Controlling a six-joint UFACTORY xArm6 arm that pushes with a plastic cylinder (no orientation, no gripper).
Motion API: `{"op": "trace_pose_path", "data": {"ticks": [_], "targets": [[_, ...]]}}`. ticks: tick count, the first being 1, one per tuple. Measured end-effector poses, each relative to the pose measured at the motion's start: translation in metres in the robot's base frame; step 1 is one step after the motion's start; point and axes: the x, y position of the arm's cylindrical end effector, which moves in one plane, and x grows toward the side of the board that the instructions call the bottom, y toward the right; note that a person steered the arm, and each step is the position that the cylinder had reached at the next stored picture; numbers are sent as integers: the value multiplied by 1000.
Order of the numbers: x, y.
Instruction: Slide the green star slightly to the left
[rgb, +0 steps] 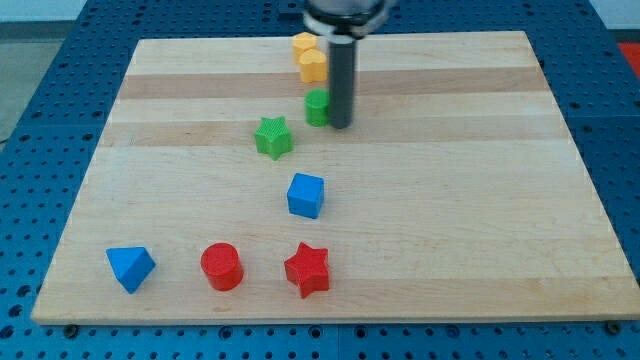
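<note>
The green star (273, 137) lies on the wooden board, a little above the board's middle. My tip (340, 125) is to the star's upper right, right beside a second green block (317, 107) whose right side the rod hides. The rod rises from the tip to the view's top.
Two yellow blocks (311, 58) sit together near the board's top edge, just left of the rod. A blue cube (306, 195) is below the star. A blue triangular block (131, 268), a red cylinder (221, 267) and a red star (307, 269) line the bottom. The wooden board (480, 180) rests on a blue pegboard.
</note>
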Motion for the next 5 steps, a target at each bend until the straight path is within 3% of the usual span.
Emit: {"op": "trace_pose_path", "data": {"ticks": [1,2,3,5], "targets": [[-9,-29],[-8,2],[-36,1],[-47,-103]]}}
